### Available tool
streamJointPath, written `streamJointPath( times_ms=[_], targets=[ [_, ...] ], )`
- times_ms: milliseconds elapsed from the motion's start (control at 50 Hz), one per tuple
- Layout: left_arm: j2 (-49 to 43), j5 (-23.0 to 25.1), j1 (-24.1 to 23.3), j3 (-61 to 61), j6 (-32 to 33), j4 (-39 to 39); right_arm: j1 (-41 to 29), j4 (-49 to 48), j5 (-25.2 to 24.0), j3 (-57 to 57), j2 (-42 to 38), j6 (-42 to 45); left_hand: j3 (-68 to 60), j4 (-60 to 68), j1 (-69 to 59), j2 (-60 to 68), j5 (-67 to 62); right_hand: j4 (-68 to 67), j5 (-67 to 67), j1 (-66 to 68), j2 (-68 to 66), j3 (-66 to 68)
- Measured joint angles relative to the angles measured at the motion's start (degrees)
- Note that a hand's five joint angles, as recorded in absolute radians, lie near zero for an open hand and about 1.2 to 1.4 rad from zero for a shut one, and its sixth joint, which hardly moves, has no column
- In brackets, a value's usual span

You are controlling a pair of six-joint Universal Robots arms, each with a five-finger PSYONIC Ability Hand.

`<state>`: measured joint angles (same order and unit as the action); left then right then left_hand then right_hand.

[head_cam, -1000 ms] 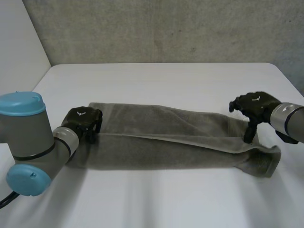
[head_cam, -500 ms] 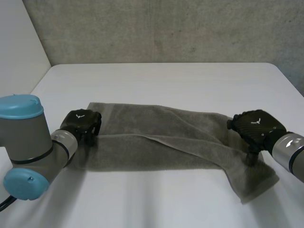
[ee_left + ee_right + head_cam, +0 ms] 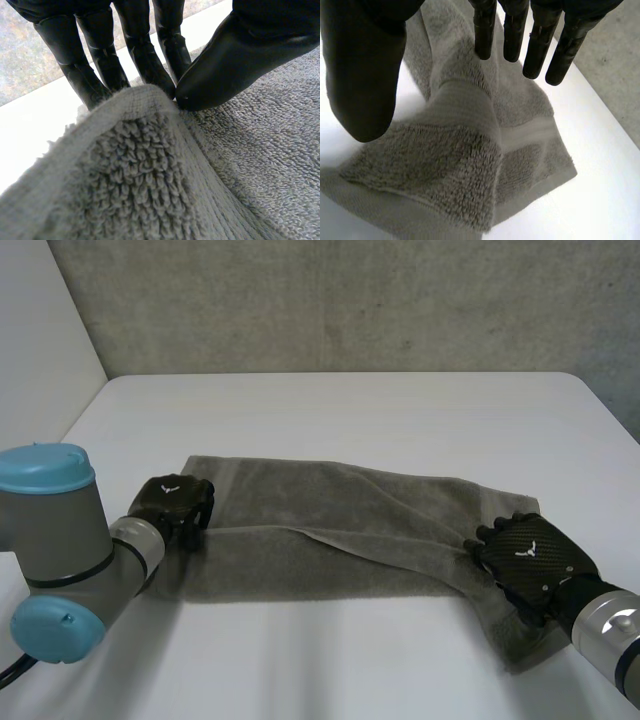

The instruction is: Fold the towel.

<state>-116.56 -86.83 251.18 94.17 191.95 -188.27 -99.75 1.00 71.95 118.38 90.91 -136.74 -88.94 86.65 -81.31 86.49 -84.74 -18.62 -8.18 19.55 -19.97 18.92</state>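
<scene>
Head view: my left hand (image 3: 172, 502) pinches towel (image 3: 330, 530) at left edge; my right hand (image 3: 530, 562) unclenched, straight, over rumpled right end.

A white table (image 3: 350, 410) with a smooth, matte top spans the scene from left to right, its far edge rounded at the right corner. Behind it, along the far side, stands a rough grey wall (image 3: 350, 300) mottled like concrete. At the far left a plain white panel (image 3: 40, 330) meets that wall.
</scene>
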Motion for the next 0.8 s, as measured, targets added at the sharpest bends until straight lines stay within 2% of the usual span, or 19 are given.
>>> streamJointPath(
  times_ms=[80,140,220,280,300,460,600,740,800],
  targets=[
    [0.1,0.0,0.0,0.1,0.0,0.0,0.8,-2.5,0.5,-0.3,-3.2,0.1,0.0,0.0,0.0,0.0,0.0,-2.6,-4.4,1.9,-0.8,2.4],
    [0.3,0.0,0.1,0.2,0.0,0.1,1.4,-4.4,1.0,-1.4,-5.6,0.0,0.0,0.0,0.0,0.0,0.0,-11.9,-13.2,11.0,-10.3,11.5],
    [0.7,-0.1,0.4,0.3,0.1,0.3,1.8,-6.7,1.5,-3.4,-8.1,-0.2,0.0,0.0,0.0,0.0,0.0,-32.6,-33.1,32.5,-31.9,32.2],
    [1.2,-0.1,0.5,0.4,0.3,0.6,1.8,-8.2,1.9,-5.3,-10.3,-0.4,0.0,0.0,0.0,0.0,0.0,-53.4,-54.3,53.4,-53.1,53.1],
    [1.5,-0.2,0.6,0.4,0.3,0.6,1.8,-8.6,2.1,-6.0,-11.2,-0.6,0.0,0.0,0.0,0.0,0.0,-56.6,-57.3,55.9,-54.6,55.6],
    [4.5,-0.1,0.6,0.5,0.5,1.1,1.7,-9.0,2.9,-11.2,-12.5,-6.6,0.0,0.0,0.0,0.0,0.0,-57.7,-57.7,56.0,-54.6,56.7],
    [13.2,0.2,2.0,0.2,0.5,3.3,2.6,-3.6,0.5,-16.3,-3.9,-16.3,0.0,0.0,0.0,0.0,0.0,-57.7,-57.7,56.0,-54.6,57.0],
    [25.1,0.5,3.2,-1.9,0.1,5.3,3.6,6.5,-4.8,-25.5,6.2,-19.2,0.0,0.0,0.0,0.0,0.0,-57.7,-57.7,56.0,-54.6,57.0],
    [28.7,0.7,3.1,-4.2,0.0,6.4,3.9,12.7,-6.3,-30.8,7.8,-18.9,0.0,0.0,0.0,0.0,0.0,-57.7,-57.7,56.0,-54.6,57.0]
  ],
)
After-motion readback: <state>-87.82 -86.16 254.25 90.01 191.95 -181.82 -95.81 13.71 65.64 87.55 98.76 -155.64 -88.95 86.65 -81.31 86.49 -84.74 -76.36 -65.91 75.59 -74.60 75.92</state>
